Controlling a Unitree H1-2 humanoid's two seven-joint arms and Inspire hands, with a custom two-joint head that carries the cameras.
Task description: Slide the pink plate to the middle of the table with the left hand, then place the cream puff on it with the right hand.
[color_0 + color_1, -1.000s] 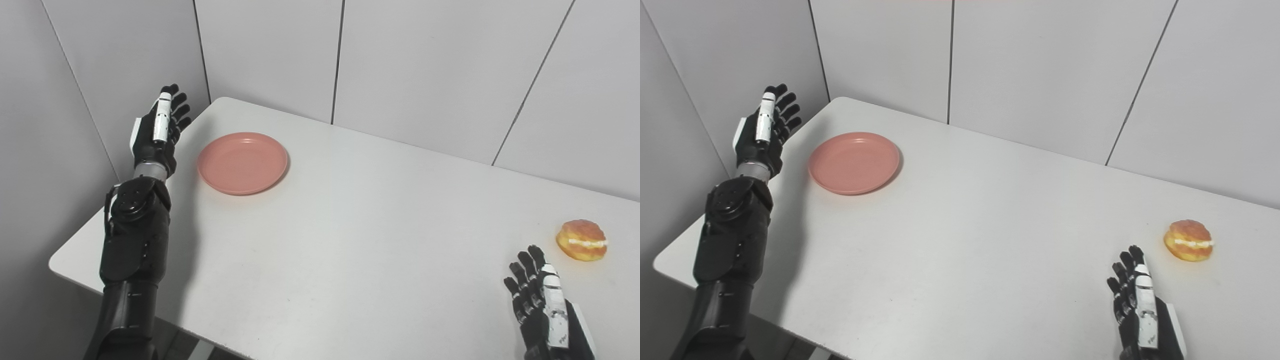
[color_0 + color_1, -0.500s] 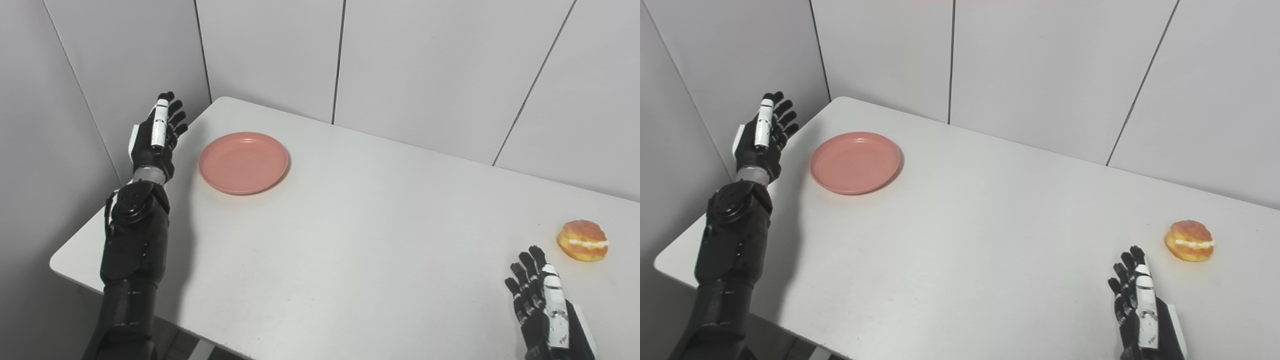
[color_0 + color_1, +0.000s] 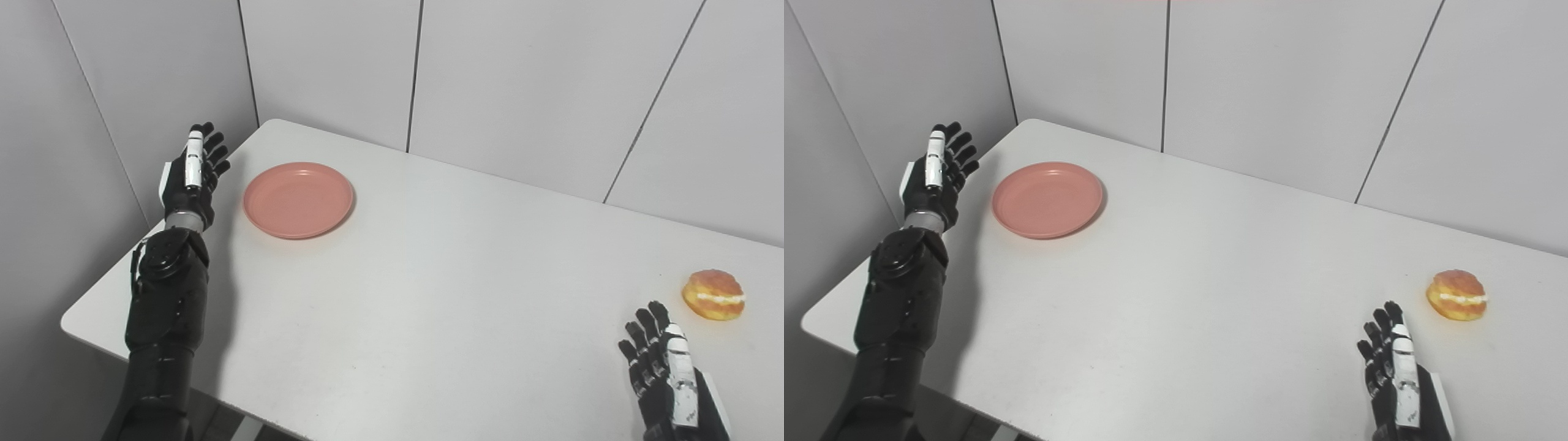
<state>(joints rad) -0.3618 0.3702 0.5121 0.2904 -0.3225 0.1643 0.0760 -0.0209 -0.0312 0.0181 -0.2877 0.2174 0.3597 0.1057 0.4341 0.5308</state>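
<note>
One pink plate point(image 3: 298, 199) is found near the far left corner of the white table point(image 3: 429, 275); one cream puff point(image 3: 713, 294) is found near the right edge. The left hand point(image 3: 191, 177) is held beside the plate, apart, fingers spread, nothing grasped. The right hand point(image 3: 664, 376) is likewise open near the puff. Grey panelled walls point(image 3: 520, 79) are noted behind.

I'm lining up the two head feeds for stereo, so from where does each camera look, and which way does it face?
Left eye view: on the head, looking down across the white table; shows the left hand and right hand, both open.
Right eye view: beside it, a little to the right, facing the same way; both arms rise from the bottom edge.
Shared: the pink plate far left and the cream puff near right, both sitting further left in the right eye view.
</note>
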